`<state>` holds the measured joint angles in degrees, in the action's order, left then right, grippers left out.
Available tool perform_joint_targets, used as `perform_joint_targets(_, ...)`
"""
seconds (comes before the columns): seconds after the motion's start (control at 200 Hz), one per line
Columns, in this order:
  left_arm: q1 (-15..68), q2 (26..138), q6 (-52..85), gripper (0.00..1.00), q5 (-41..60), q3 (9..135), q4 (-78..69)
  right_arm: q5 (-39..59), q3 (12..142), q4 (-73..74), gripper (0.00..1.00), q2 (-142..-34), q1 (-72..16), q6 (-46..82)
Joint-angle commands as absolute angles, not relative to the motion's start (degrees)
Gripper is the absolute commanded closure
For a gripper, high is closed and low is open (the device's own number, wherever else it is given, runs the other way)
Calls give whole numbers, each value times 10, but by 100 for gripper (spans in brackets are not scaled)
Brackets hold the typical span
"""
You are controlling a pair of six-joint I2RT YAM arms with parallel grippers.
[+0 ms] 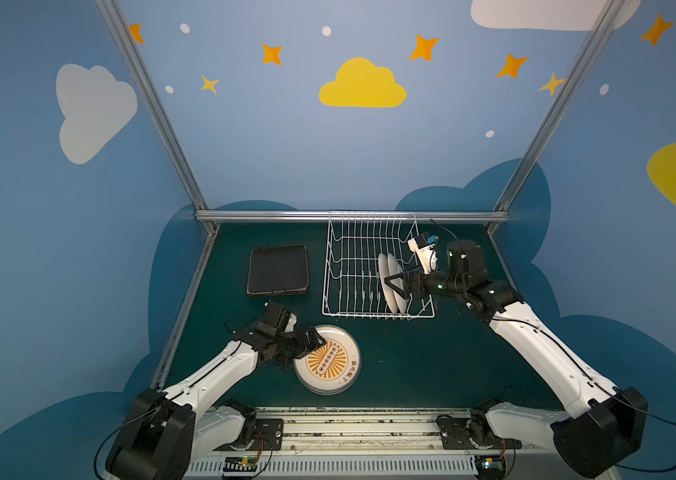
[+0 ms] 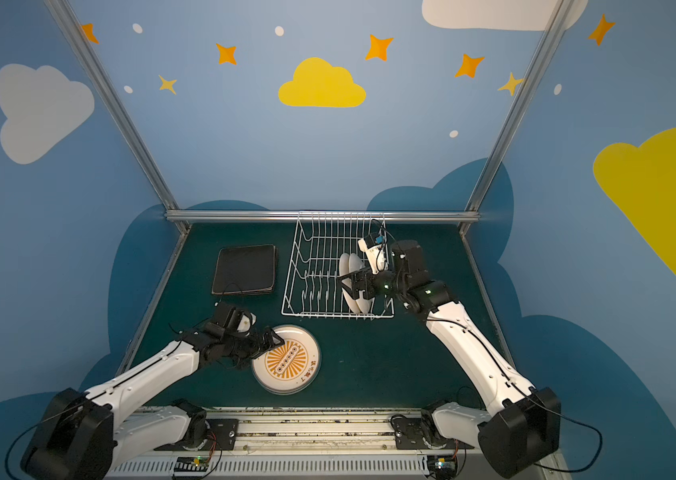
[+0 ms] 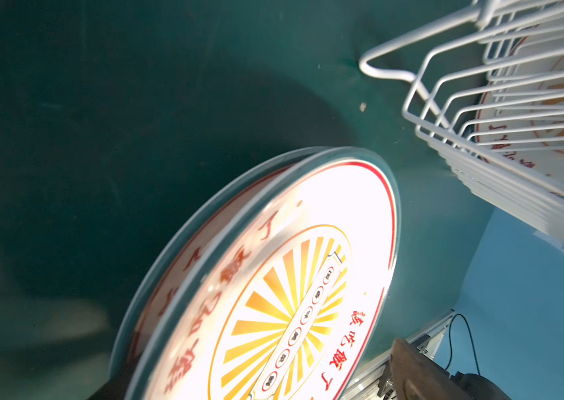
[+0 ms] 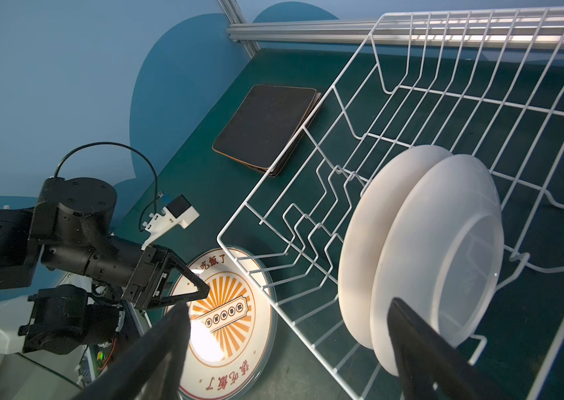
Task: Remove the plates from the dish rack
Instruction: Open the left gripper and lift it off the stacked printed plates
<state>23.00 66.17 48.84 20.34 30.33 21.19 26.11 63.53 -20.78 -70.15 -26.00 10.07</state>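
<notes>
Black square plates (image 1: 279,269) stacked flat at left on the desk (image 1: 431,365), left fingers (image 1: 314,341) spread over the rim of the round plates (image 1: 336,374) lying there, then two white plates (image 1: 388,266) on edge in the rack (image 1: 365,316), long axis near-to-far, right at the spread right fingers (image 1: 395,288).

white shells, black joints

the left arm (image 1: 211,374) and right arm (image 1: 544,349) wear white link covers between black cylindrical joints. thin black cables (image 4: 107,143) loop alongside. the left gripper (image 1: 317,341) and right gripper (image 1: 395,286) are black with triangular fingers (image 4: 422,349), each topped by a white camera bracket (image 4: 173,218).
</notes>
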Motion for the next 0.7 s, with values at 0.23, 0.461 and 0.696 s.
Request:
perform_joint_targets(0.23, 252, 692, 454, 1, 149, 375, 321, 256, 653, -204, 11, -703, -262, 101)
perform_joint_targets(0.461, 251, 655, 449, 1, 137, 400, 371, 257, 651, -203, 11, -703, -263, 99)
perform_joint_targets(0.696, 251, 649, 447, 1, 116, 413, 400, 262, 660, -201, 12, -710, -264, 100)
